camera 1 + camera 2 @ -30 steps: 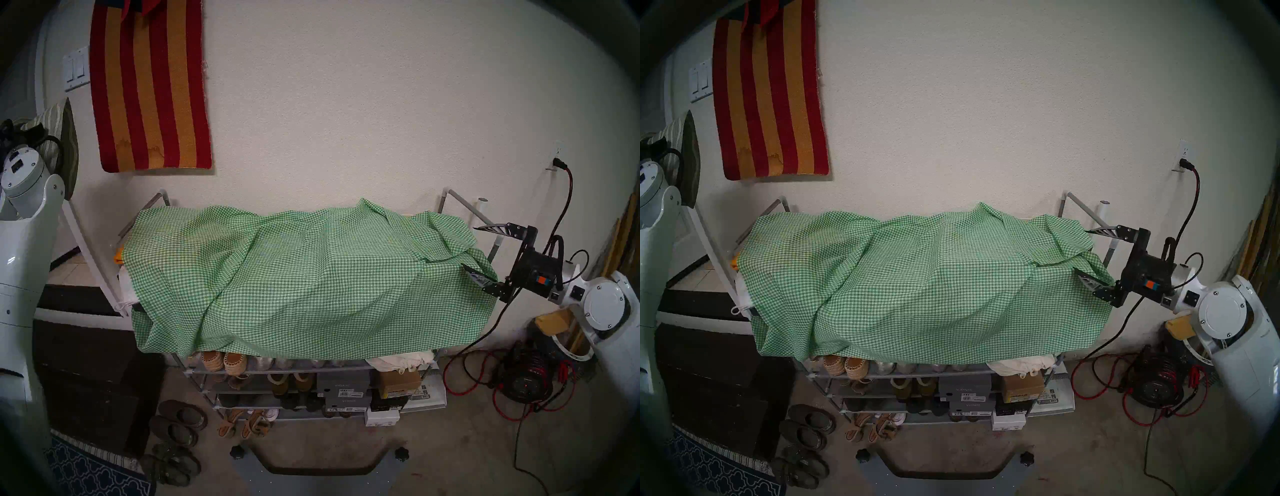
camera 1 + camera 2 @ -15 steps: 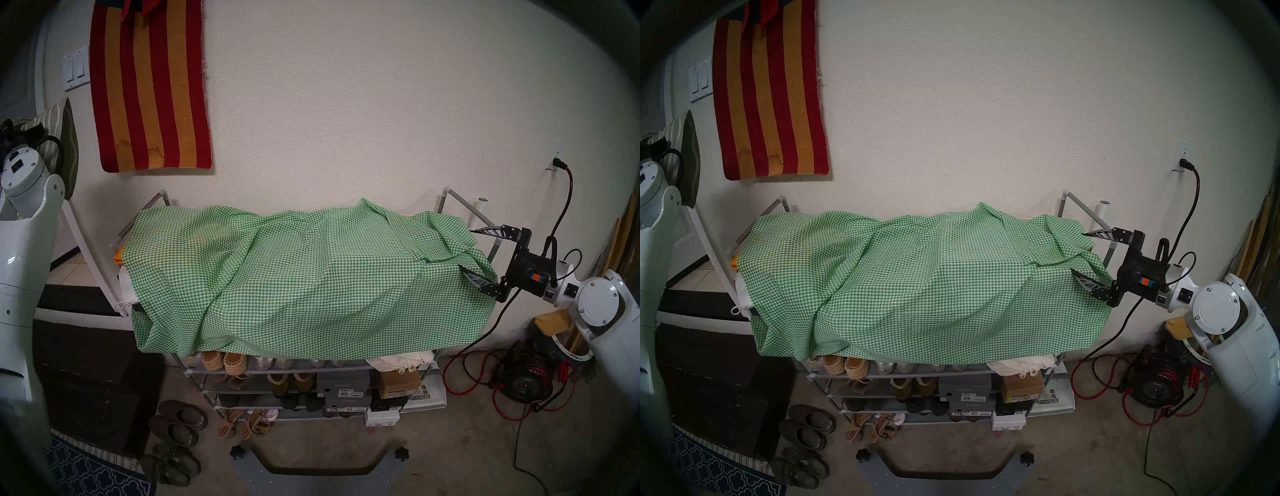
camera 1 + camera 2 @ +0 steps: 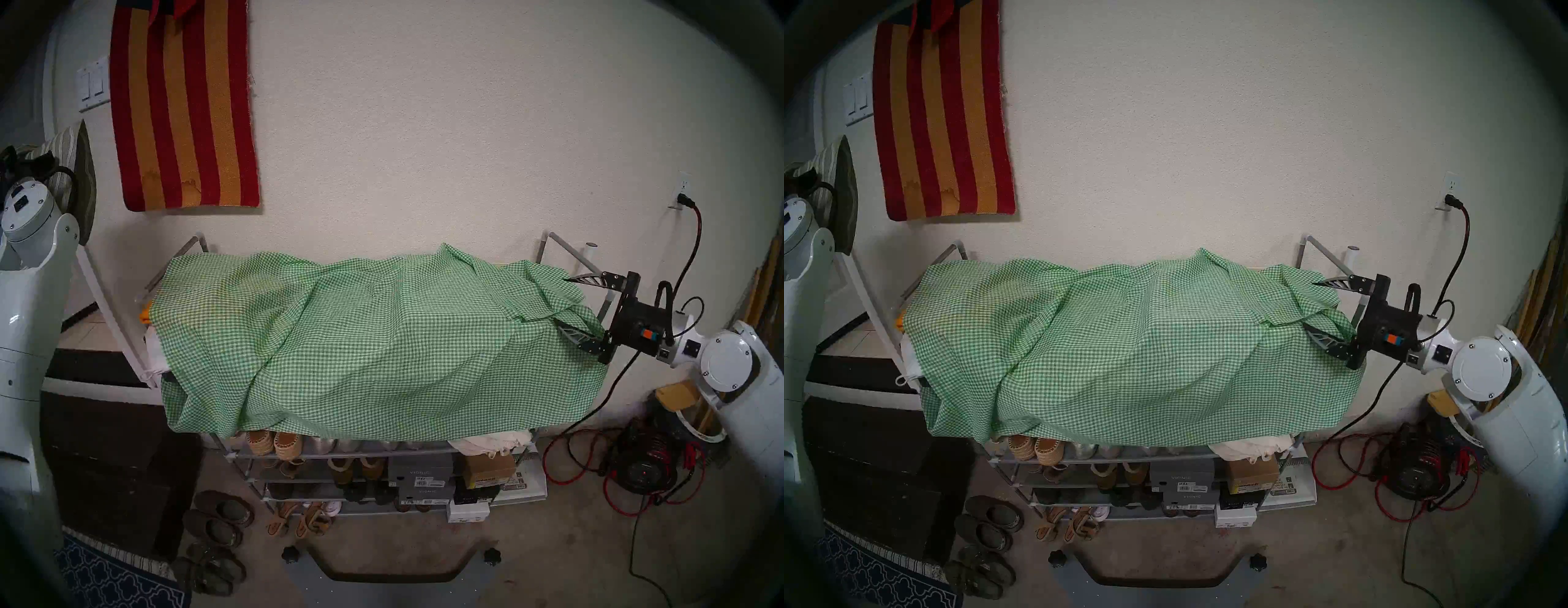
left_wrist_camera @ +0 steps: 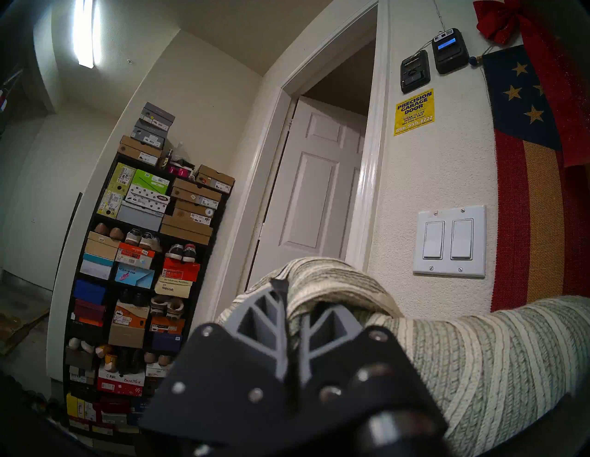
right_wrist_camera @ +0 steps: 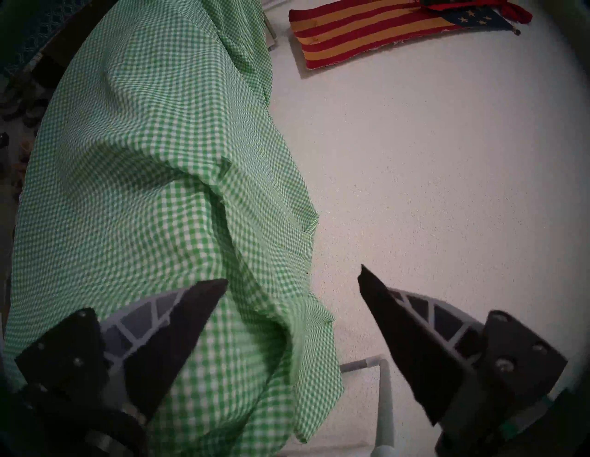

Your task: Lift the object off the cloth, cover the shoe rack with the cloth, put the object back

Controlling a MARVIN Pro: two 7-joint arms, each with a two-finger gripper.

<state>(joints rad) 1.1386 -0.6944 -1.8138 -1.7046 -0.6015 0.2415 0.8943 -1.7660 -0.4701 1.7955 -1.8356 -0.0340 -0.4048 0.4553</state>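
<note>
The green-and-white check cloth [image 3: 360, 339] lies spread over the top of the shoe rack [image 3: 568, 254], bulging over what is beneath, and hangs past the front edge. My right gripper [image 3: 566, 303] is open at the cloth's right end, with a folded corner of cloth [image 5: 265, 319] between its fingers. One finger sits low against the fold. The object, a striped woven sun hat [image 4: 479, 367], is held high at the far left [image 3: 78, 170]. My left gripper [image 4: 287, 300] is shut on its brim.
A red-and-orange striped rug [image 3: 182, 106] hangs on the wall above the rack's left end. Loose shoes [image 3: 220, 526] lie on the floor in front. A red cable and reel [image 3: 640, 467] sit right of the rack. Dark steps lead up to a doorway at the left.
My right arm has moved left toward the rack, bringing its open fingers further in around the cloth's folded right corner. The left arm and the hat have stayed still.
</note>
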